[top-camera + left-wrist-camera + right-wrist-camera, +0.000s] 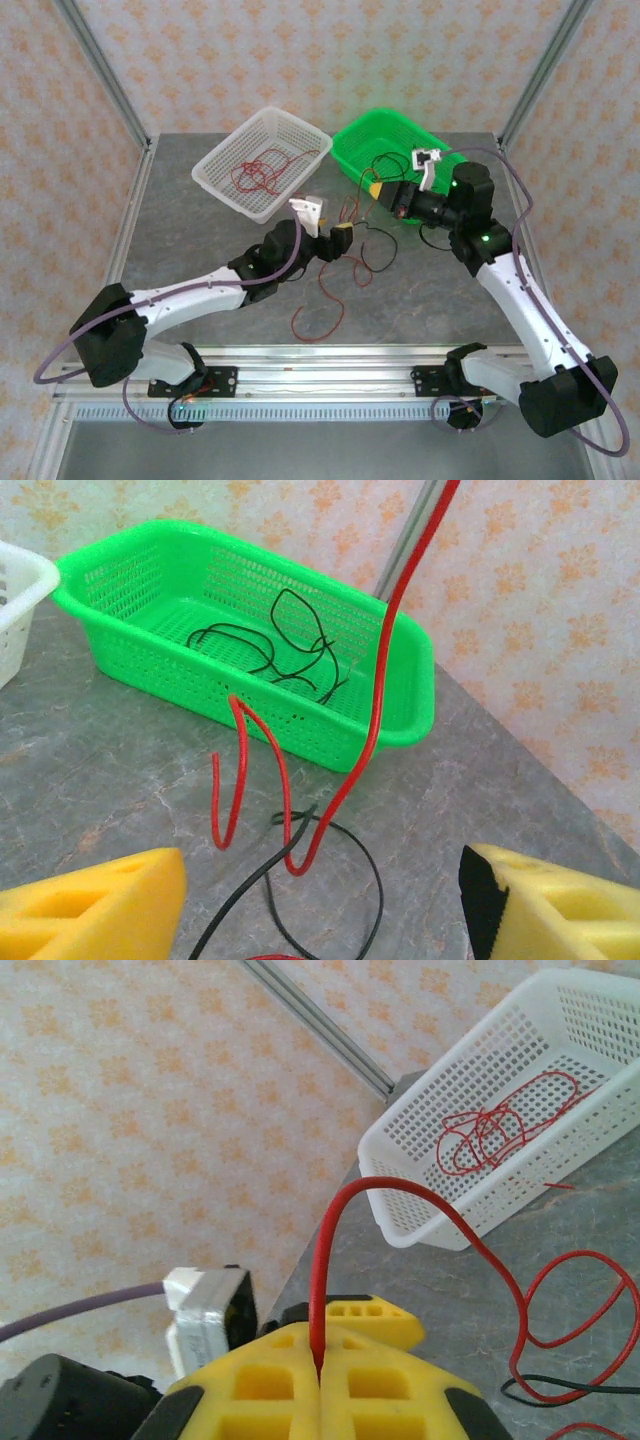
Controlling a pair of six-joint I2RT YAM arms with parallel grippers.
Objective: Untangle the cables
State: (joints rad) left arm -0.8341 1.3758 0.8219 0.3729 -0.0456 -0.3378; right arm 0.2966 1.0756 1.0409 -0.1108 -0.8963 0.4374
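My right gripper (376,190) (318,1358) hangs in front of the green basket, shut on a thin red cable (335,1230) that arches up from its jaws and drops to the table. In the left wrist view the same red cable (375,720) climbs steeply out of frame. Its lower bends twist round a black cable (375,885) looped on the table. My left gripper (342,238) (325,870) is open, high over this tangle, with the black cable running between its yellow fingers (100,905). More red cable (318,318) loops toward the near edge.
A green basket (440,145) (420,680) at the back right holds loose black cables (290,650). To its left, a white basket (215,170) (420,1175) holds curled red cables (490,1130). Frame posts and patterned walls close off the back.
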